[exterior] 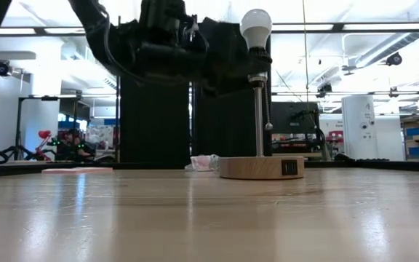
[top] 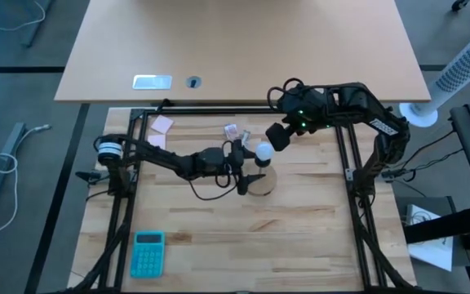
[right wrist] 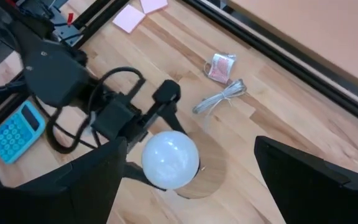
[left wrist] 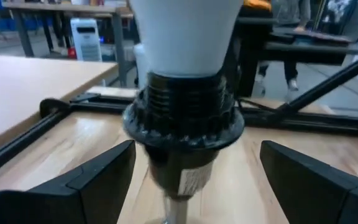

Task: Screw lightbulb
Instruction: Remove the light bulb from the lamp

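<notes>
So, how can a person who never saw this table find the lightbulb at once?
Look near the middle of the wooden table for the round wooden disc with a thin metal post. The lightbulb sits in the black socket on top of that post. It is the only white frosted globe there.

One lightbulb (top: 263, 150), one wooden lamp base (top: 261, 183), two pink sticky-note pads (top: 162, 124), one blue calculator (top: 147, 252).

The white lightbulb (exterior: 255, 28) sat on top of a thin metal pole (exterior: 258, 120). The pole stood up from a round wooden base (exterior: 261, 168) on the worktop (exterior: 209, 218). A dark arm (exterior: 166, 51) hung at nine o'clock from the bulb.
</notes>
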Motion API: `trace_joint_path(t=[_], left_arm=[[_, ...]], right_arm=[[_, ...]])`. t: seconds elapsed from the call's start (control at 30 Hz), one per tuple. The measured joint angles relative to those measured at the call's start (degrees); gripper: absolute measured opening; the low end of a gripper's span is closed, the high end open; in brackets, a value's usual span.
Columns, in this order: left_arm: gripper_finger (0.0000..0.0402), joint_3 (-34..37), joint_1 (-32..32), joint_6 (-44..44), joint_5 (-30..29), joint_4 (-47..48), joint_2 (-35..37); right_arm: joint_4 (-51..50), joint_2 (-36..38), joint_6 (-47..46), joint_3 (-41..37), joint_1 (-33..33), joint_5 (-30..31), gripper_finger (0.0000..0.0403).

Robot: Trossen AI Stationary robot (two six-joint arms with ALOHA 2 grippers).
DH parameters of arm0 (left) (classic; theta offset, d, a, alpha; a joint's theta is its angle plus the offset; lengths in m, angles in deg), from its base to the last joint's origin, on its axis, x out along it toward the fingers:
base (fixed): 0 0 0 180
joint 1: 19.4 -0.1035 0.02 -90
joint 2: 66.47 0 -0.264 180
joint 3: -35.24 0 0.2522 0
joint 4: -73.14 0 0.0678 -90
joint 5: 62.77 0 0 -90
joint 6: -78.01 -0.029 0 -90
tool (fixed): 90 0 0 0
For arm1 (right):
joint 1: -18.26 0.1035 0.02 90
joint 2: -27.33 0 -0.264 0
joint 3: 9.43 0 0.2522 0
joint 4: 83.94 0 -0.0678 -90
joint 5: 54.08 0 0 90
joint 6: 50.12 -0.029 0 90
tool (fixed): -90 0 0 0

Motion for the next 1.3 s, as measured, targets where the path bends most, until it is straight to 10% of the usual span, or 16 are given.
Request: trace_joint_path(t=[1.3], left_arm=[[0.0308,-0.1,-0.3,2.2,-0.2,-7.5,-4.1]], right_arm=[[0.0,-0.2,5.9,0.0,-1.5,-2.4,0.0348]])
